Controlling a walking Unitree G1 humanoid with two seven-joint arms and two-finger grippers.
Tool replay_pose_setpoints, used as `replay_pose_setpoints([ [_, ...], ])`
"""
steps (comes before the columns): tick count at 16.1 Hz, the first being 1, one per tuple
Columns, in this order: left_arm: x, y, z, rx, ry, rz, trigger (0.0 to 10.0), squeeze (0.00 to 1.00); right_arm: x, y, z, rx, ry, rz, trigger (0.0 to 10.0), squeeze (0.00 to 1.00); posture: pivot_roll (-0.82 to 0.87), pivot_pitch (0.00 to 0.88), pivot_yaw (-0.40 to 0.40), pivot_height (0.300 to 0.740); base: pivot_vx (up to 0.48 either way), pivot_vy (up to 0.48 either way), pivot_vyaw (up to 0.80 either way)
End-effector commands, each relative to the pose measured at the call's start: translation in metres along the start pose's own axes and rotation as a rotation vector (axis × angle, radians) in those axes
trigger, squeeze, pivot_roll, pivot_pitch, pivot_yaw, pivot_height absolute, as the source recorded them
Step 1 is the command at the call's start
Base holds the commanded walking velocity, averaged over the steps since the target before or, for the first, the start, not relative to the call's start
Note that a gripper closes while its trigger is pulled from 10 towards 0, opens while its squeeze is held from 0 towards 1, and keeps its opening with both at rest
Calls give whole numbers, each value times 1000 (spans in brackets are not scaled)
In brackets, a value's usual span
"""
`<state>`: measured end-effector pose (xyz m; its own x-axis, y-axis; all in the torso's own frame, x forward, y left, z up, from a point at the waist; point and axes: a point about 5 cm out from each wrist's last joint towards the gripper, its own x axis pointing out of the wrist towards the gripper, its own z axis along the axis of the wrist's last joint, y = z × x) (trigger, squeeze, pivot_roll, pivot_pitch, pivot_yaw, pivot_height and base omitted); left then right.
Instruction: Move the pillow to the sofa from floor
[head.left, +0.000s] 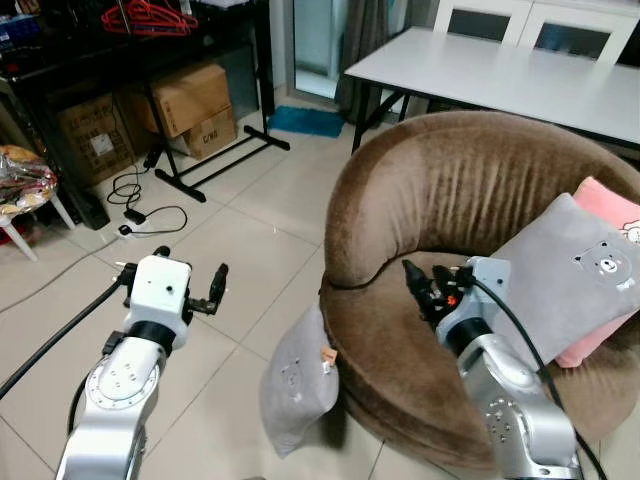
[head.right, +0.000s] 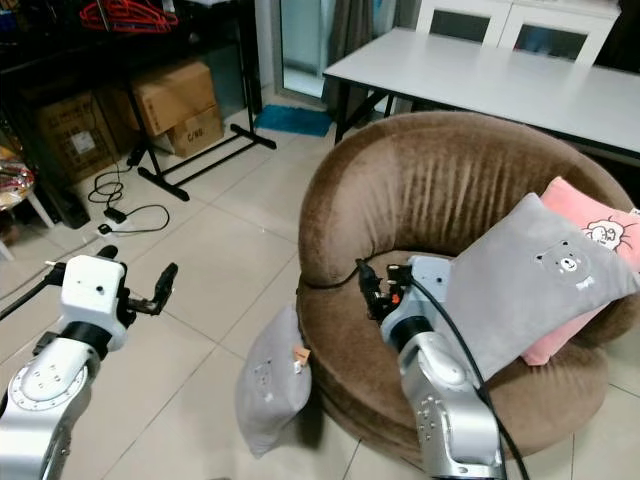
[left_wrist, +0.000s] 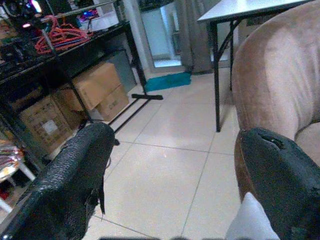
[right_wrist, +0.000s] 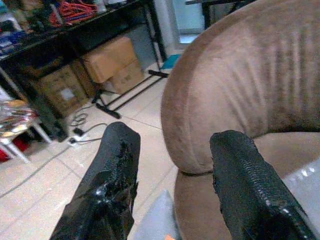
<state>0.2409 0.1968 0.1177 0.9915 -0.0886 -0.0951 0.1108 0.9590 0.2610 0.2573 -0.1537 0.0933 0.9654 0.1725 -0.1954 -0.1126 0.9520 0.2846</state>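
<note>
A grey pillow (head.left: 298, 378) stands on edge on the tiled floor, leaning against the front of the round brown sofa (head.left: 450, 190). On the sofa seat lie a second grey pillow with a bear print (head.left: 565, 272) and a pink pillow (head.left: 612, 212). My left gripper (head.left: 190, 270) is raised over the floor to the left of the floor pillow, open and empty. Above the sofa's front rim, my right gripper (head.left: 427, 283) is open and empty too. A corner of the floor pillow (left_wrist: 250, 221) shows between the right fingers, well below them.
A white table (head.left: 500, 70) stands behind the sofa. At the back left, a black rack (head.left: 200, 150) holds cardboard boxes (head.left: 190, 100), with red hangers on top. A cable and plug (head.left: 135, 213) lie on the tiles. A white stool (head.left: 25, 215) with a plastic bag on top is at far left.
</note>
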Motion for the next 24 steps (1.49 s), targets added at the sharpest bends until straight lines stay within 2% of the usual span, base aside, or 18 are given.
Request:
replay_pose_setpoints([
  [1, 0, -2, 3, -1, -14, -2, 10000, 0, 0, -2, 2, 7, 2, -7, 10000, 0, -5, 0, 14, 740, 0, 0, 0],
  [5, 2, -2, 6, -39, -39, -18, 10000, 0, 1, -1, 1, 1, 3, -1, 10000, 0, -6, 0, 17, 740, 0, 0, 0],
  [12, 4, -1, 7, -44, -36, -18, 10000, 0, 2, 4, 1, -23, 12, 26, 10000, 0, -3, 0, 17, 740, 279, 0, 788],
  [15, 4, 0, 6, -45, -35, -16, 10000, 0, 4, 4, 0, -9, 15, 19, 10000, 0, -1, 0, 15, 740, 276, 0, 0],
  [18, 4, 1, 5, -38, -33, -16, 10000, 0, 4, 1, 0, -3, 8, -11, 10000, 0, 0, 0, 17, 740, 279, 0, 0],
  [20, 5, 3, 5, -21, -27, -23, 10000, 0, 4, -4, 0, -39, 3, -69, 10000, 0, 0, 0, 18, 740, 277, 0, 0],
  [22, 7, 5, 4, 0, -22, -31, 10000, 0, 3, -15, 1, -13, -31, -155, 10000, 0, -1, 0, 22, 740, 257, 0, 0],
  [24, 9, 5, 4, 7, -22, -36, 10000, 0, 0, -20, 2, -45, -47, -176, 10000, 0, -4, 0, 27, 740, 0, 0, 0],
])
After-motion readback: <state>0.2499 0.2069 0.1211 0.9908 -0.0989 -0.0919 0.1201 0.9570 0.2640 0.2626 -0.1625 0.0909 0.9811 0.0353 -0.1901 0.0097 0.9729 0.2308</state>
